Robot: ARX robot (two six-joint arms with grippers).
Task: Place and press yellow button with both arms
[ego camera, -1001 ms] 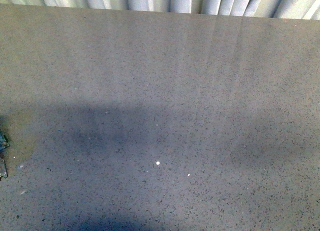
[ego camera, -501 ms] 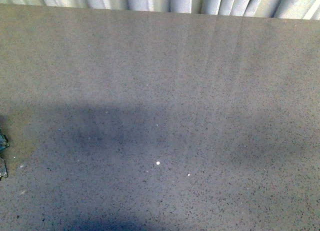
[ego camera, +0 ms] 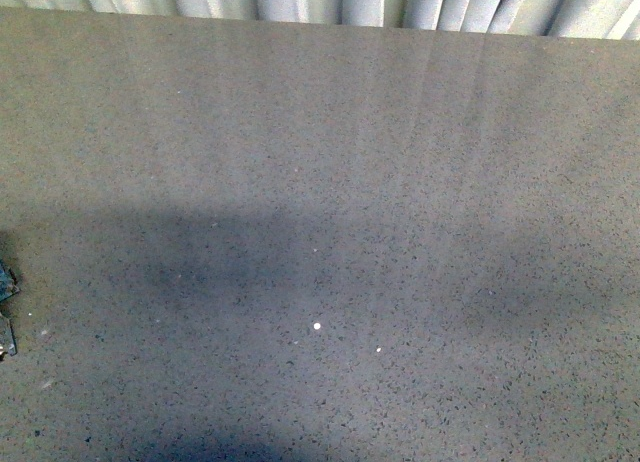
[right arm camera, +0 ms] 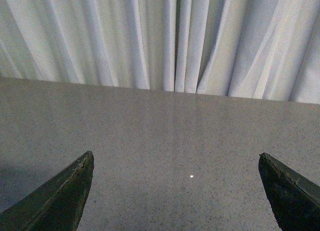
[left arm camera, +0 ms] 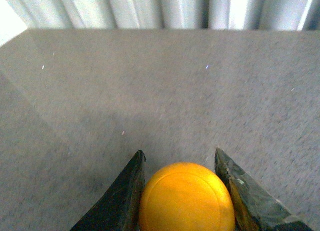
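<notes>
The left gripper clamps the yellow button between its jaws, likely for setting it onto the speckled table. The right gripper hangs spread wide and empty, probably free for pressing.

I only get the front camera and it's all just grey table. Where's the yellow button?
Observer: The left wrist view shows it. The yellow button sits between the fingers of the left gripper, both pressed against its cap.
Operator: Is the other hand holding something too?
Observer: No. In the right wrist view the right gripper is wide open, with only bare table between its fingers.
</notes>
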